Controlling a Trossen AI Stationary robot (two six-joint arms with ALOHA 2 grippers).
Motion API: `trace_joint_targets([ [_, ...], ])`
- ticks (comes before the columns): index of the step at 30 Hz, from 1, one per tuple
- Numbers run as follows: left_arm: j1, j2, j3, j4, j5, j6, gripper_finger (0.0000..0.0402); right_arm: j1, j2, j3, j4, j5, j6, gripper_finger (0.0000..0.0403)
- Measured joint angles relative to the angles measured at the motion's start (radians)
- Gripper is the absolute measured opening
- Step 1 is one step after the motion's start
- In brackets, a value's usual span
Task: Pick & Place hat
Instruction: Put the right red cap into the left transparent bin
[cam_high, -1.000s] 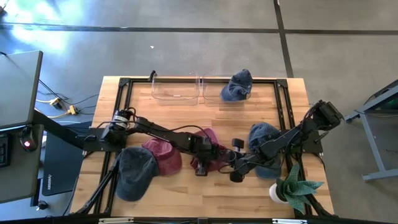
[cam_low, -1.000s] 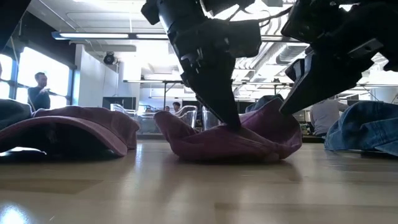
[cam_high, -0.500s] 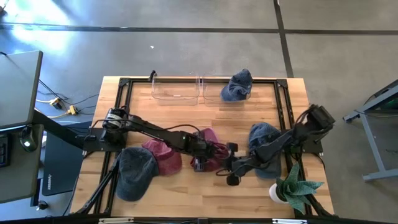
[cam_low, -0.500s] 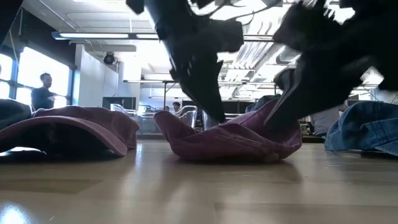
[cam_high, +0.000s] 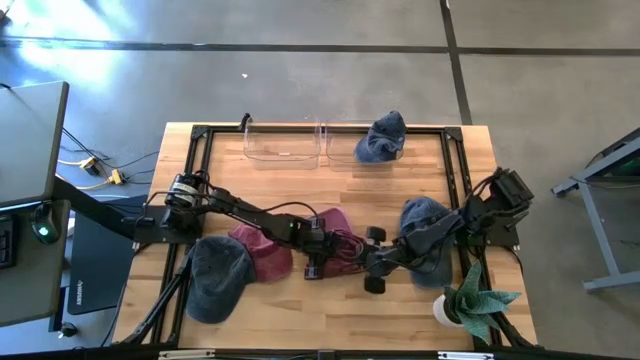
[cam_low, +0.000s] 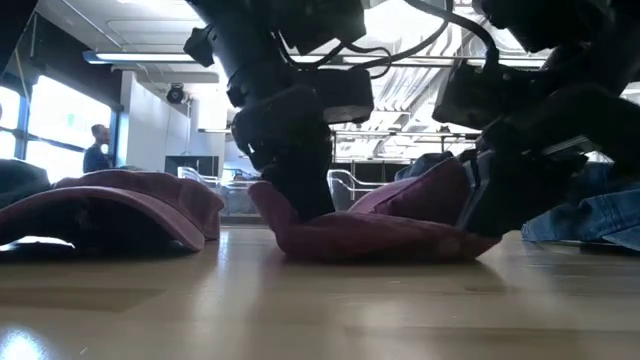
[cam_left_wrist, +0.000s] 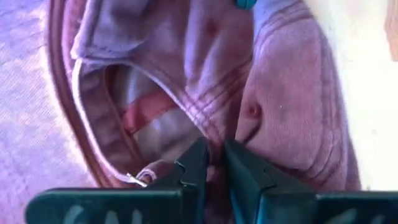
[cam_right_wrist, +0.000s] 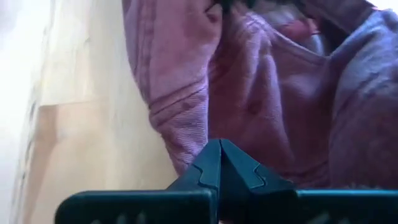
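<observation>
A pink hat (cam_high: 338, 232) lies crown down and hollow side up at the table's middle, resting on its crown (cam_low: 380, 240). My left gripper (cam_high: 322, 258) comes down on its near left side and is shut on a fold of it (cam_left_wrist: 214, 158). My right gripper (cam_high: 358, 262) is shut, with its tips (cam_right_wrist: 221, 148) against the hat's near right side. In the low view the left gripper (cam_low: 305, 205) stands at the hat's left and the right gripper (cam_low: 490, 215) at its right. My left gripper pinches a fold of pink cloth (cam_left_wrist: 216, 144) by the hat's inner rim seam between its two fingers, slanting down from the table's left. The hat stays on the table. My right gripper has its shut fingertips (cam_right_wrist: 211, 163) against the hat's outer cloth (cam_right_wrist: 186, 140), slanting down from the right. I cannot tell whether any cloth lies between them.
A second maroon hat (cam_high: 262, 250) and a grey-blue hat (cam_high: 215, 278) lie to the left, and a blue hat (cam_high: 425, 222) to the right under the right arm. At the far edge stand clear bins (cam_high: 285, 142), one with a blue hat (cam_high: 383, 135). A potted plant (cam_high: 470, 300) stands near right.
Both grippers have sunk onto the pink hat. The left has shifted a little toward the table's left. The hat has stayed in place on the table, and its raised right side now sits lower and flatter.
</observation>
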Motion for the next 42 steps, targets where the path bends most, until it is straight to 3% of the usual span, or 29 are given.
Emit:
trace_joint_targets([
  [10,-0.062,-0.104,0.094,-0.125,-0.109,0.213,0.0040,0.033,-0.062,0.040,-0.092,0.016,-0.010,0.0000],
  [15,-0.106,-0.109,0.140,-0.194,-0.041,0.472,0.0051,0.044,-0.080,0.041,-0.100,0.055,-0.010,0.0000],
  [19,-0.143,-0.098,0.137,-0.207,0.052,0.602,0.0102,0.046,-0.083,0.042,-0.099,0.061,-0.010,0.0000],
  [22,-0.163,-0.069,0.138,-0.192,0.053,0.645,0.0161,0.046,-0.083,0.042,-0.093,0.061,-0.010,0.0000],
  [27,-0.181,0.005,0.138,-0.183,-0.081,0.687,0.0250,0.046,-0.083,0.042,-0.079,0.063,-0.010,0.0000],
  [30,-0.202,0.056,0.138,-0.191,-0.233,0.722,0.0267,0.046,-0.083,0.042,-0.068,0.063,-0.017,0.0000],
  [34,-0.243,0.069,0.138,-0.209,-0.447,0.764,0.0244,0.046,-0.083,0.042,-0.057,0.061,-0.051,0.0000],
  [37,-0.243,0.071,0.137,-0.195,-0.458,0.746,0.0187,0.052,-0.083,0.042,-0.058,0.064,-0.086,0.0000],
  [42,-0.241,0.071,0.137,-0.142,-0.427,0.618,0.0051,0.085,-0.091,0.067,-0.041,0.171,-0.088,0.0000],
])
